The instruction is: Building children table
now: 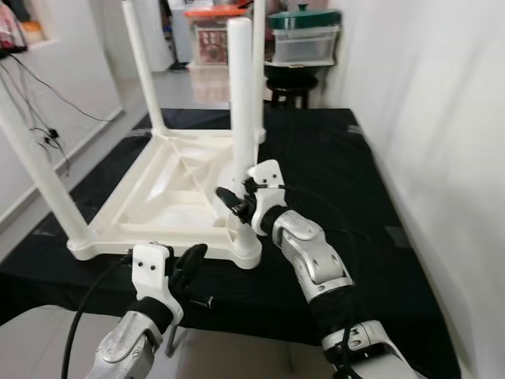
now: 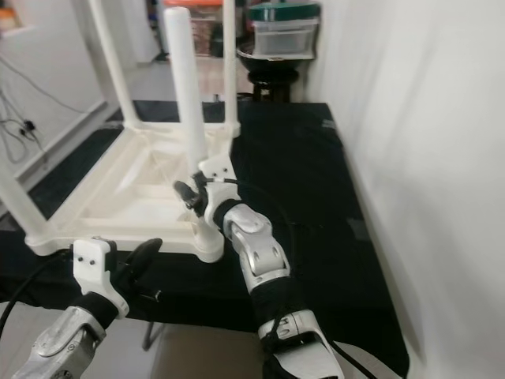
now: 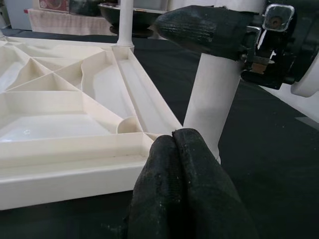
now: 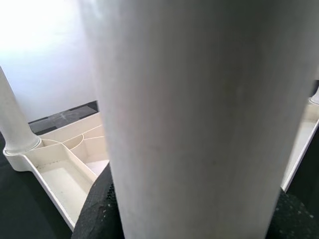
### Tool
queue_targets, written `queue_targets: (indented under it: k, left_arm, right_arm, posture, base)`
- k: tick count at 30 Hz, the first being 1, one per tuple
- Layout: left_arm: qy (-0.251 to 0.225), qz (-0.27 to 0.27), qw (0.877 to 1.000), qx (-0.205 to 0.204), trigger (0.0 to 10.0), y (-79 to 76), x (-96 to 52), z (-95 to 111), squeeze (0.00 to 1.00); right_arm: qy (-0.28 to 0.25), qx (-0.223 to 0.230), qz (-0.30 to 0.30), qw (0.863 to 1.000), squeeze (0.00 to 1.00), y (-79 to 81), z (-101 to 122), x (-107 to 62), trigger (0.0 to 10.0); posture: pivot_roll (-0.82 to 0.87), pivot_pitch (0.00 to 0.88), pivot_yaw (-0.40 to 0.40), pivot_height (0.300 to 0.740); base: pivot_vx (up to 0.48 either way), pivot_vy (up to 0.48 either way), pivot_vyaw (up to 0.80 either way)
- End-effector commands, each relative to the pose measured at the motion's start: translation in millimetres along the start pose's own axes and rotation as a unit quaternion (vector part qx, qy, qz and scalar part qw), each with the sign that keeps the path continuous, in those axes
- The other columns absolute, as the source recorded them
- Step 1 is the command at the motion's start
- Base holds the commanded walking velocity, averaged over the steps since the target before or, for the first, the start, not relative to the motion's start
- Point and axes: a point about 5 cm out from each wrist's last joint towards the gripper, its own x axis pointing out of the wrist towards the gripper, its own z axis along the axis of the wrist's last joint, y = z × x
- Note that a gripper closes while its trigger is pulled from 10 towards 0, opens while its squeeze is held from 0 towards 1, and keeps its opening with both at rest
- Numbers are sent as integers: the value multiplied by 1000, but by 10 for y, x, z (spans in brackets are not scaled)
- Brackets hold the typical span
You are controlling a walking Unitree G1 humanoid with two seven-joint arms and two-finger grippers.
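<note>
A white plastic children's table [image 1: 170,193] is lying upside down on a black cloth [image 1: 339,166], its ribbed underside facing up and its legs pointing toward the ceiling. The right gripper [image 1: 237,207] is grasping the nearest leg [image 1: 241,95] low down, close to the corner socket, with a black finger pressing on either side of the white tube; in the right wrist view the leg [image 4: 199,114] is standing right against the camera, with dark pads [image 4: 97,209] showing beside it. The left gripper [image 1: 188,260] is hovering just in front of the table's near edge, touching nothing, its two fingers [image 3: 184,189] pressed together with nothing between them. Behind the table a dark round stool [image 1: 290,83] is standing at the far end of the cloth, carrying a clear storage box with a green lid [image 1: 304,35]. A second box with an orange lid [image 1: 211,31] is sitting further back. A white wall [image 1: 442,118] is running close along the robot's right side, and black cables [image 1: 43,118] are hanging on the wall to the left.
</note>
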Motion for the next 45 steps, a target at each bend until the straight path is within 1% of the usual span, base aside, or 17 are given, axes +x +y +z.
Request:
queue_targets:
  k: [1,4,5,10,11,14,15,19,20,25,31,32,33,35,36,39,45]
  left_arm:
    - [4,2,1000,1,10000,2,3,-16,0]
    - [4,2,1000,0,10000,2,2,-15,0]
    - [5,0,1000,0,10000,1,5,-15,0]
    - [5,-2,1000,-1,10000,6,18,-14,0]
    - [5,-1,1000,-1,10000,9,20,-14,0]
    - [5,-1,1000,-1,10000,13,22,-16,0]
    - [5,0,1000,-1,10000,15,22,-18,0]
    - [5,0,1000,-1,10000,16,22,-18,0]
    - [5,0,1000,-2,10000,17,20,-19,0]
    - [5,0,1000,-2,10000,18,14,-20,0]
    - [6,0,1000,-3,10000,13,15,-23,0]
    - [5,0,1000,-3,10000,9,10,-22,0]
    - [5,0,1000,-3,10000,7,5,-21,0]
    - [5,0,1000,-3,10000,7,5,-21,0]
    - [4,1,1000,-2,10000,5,1,-14,0]
    - [4,1,1000,-2,10000,9,-1,-14,0]
    - [8,-5,1000,-2,10000,2,19,-29,0]
  right_arm:
    - [52,32,-5,998,255,-10,-214,-23,10000]
    - [38,33,10,999,255,47,-138,-50,10000]
    - [21,34,39,998,1000,40,-50,-28,10000]
    - [-42,15,196,980,1000,33,249,16,10000]
    - [-49,-4,238,970,0,46,288,5,10000]
    - [-52,-27,300,952,0,75,318,-20,10000]
    - [-40,-54,358,931,0,101,296,-51,10000]
    - [-29,-65,386,920,0,111,263,-71,10000]
    - [-25,-59,391,918,0,104,242,-65,0]
    - [-19,-40,401,915,0,73,167,-57,0]
    - [-6,-26,346,938,0,35,52,-17,0]
    - [15,-20,246,969,0,29,-60,45,0]
    - [42,11,79,996,0,-46,-202,70,0]
    - [42,11,79,996,0,-46,-202,70,0]
    - [71,31,-4,997,0,-46,-348,-8,0]
    - [82,45,-29,995,0,0,-436,-88,0]
    - [76,28,-3,997,0,-8,-455,-147,0]
  posture:
    - [-11,25,27,740]
    - [-11,25,27,740]
    - [-15,22,30,740]
    - [-15,17,28,740]
    - [-13,15,26,740]
    - [-7,11,26,740]
    - [-5,10,25,740]
    - [-5,10,25,740]
    - [0,11,25,740]
    - [0,12,25,740]
    - [0,12,25,740]
    - [0,20,10,740]
    - [-1,22,9,740]
    - [-1,22,9,740]
    - [0,29,10,740]
    - [-10,34,25,740]
    - [-20,17,23,740]
  base:
    - [0,0,0]
    - [0,0,0]
    - [0,0,0]
    - [0,0,0]
    - [0,0,0]
    - [0,0,0]
    - [0,0,0]
    - [0,0,0]
    - [0,0,0]
    - [0,0,0]
    - [0,0,0]
    - [0,0,0]
    - [0,0,0]
    - [0,0,0]
    - [0,0,0]
    - [0,0,0]
    - [0,0,0]
